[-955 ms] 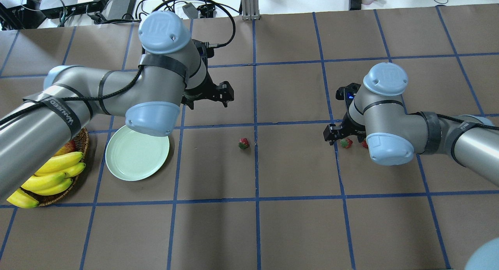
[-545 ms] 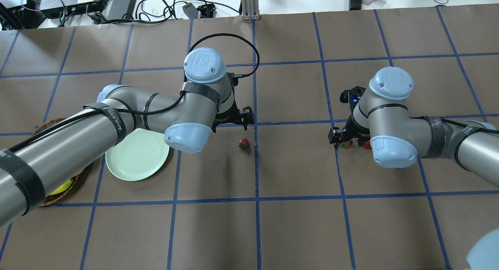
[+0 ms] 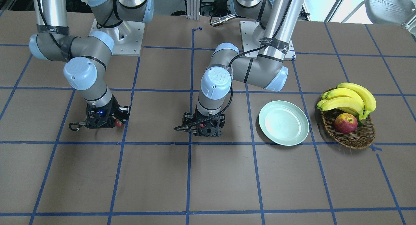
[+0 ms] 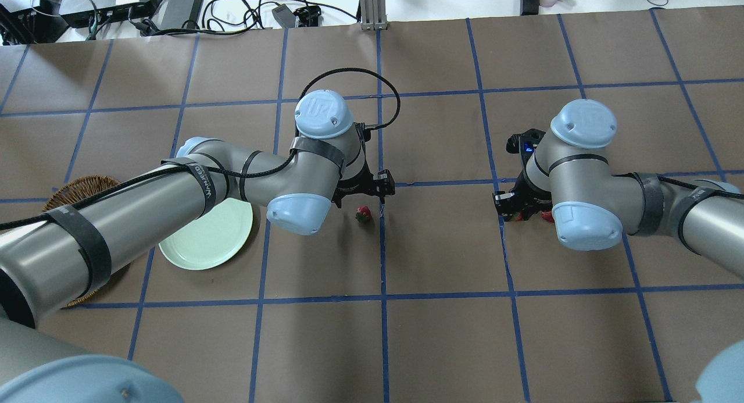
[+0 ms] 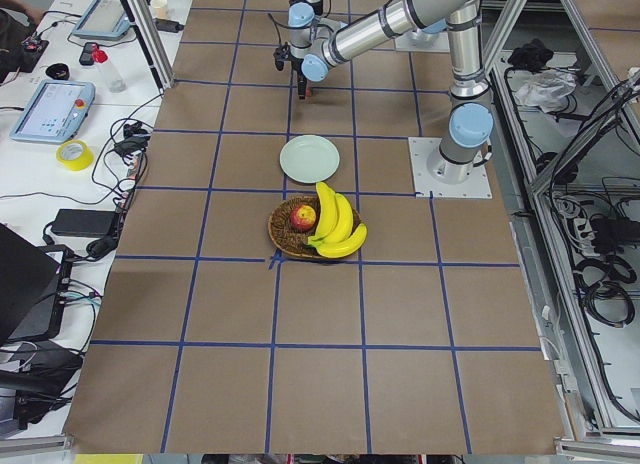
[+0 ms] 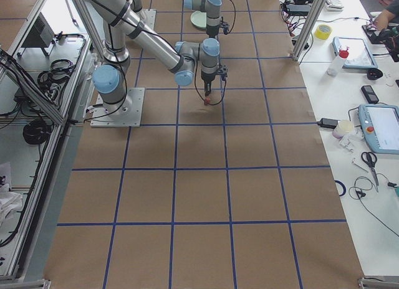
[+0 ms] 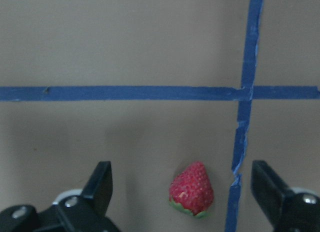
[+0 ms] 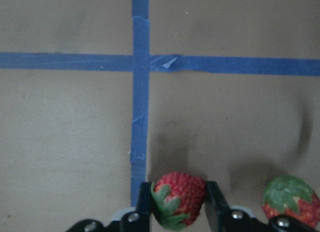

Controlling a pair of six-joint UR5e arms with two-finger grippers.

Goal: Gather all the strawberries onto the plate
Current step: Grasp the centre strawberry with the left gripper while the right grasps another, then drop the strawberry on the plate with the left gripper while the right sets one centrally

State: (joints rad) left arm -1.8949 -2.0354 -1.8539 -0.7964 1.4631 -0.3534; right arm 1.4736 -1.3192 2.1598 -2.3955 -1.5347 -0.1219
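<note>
A middle strawberry (image 4: pixel 364 214) lies on the table by a blue tape line. My left gripper (image 4: pixel 372 191) hangs low over it, open; in the left wrist view the berry (image 7: pixel 192 190) sits between the spread fingers (image 7: pixel 100 184). My right gripper (image 4: pixel 511 208) is down at the table and shut on a second strawberry (image 8: pixel 178 199). The third strawberry (image 8: pixel 290 204) lies just beside it, and also shows in the overhead view (image 4: pixel 546 217). The mint-green plate (image 4: pixel 203 246) has nothing on it and lies partly under the left arm in the top view.
A wicker basket (image 3: pixel 356 139) with bananas (image 3: pixel 347 98) and a red-yellow apple (image 3: pixel 345 123) stands beside the plate (image 3: pixel 283 127). Cables and electronics lie along the table's far edge (image 4: pixel 174 7).
My left arm has swung right from near the plate and come down over the middle strawberry. My right gripper has lowered onto its strawberry and closed in on it.
</note>
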